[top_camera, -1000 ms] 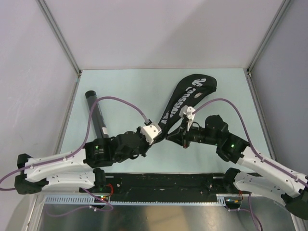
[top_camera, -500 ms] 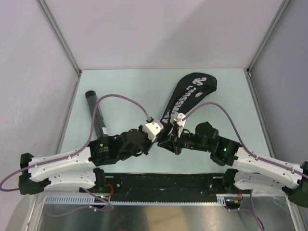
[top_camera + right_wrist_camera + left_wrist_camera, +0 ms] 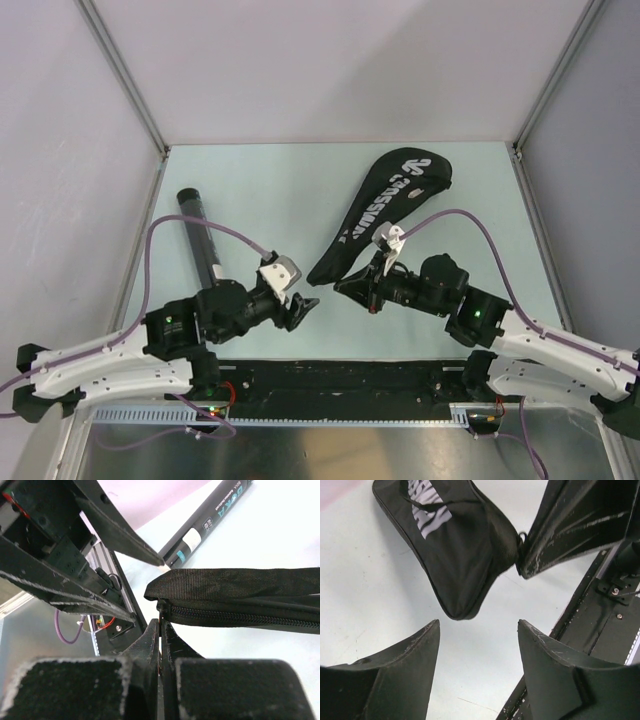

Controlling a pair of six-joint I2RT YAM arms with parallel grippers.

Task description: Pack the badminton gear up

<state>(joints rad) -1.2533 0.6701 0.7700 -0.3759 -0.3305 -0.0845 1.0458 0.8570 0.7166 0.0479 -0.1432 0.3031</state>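
The black bag lies on the counter, its wide head toward 1 o'clock and its narrow end held up near the middle. The black tube rests well apart at 9 o'clock. The right hand is at the bag's narrow end, fingers pressed together on the zipper edge, which the wrist view shows running straight out from the pinch. A second ago the left hand was closed against that same end; it has since let go and drawn back toward 7 o'clock. Its fingers now stand apart with nothing between them, the bag's tip just beyond.
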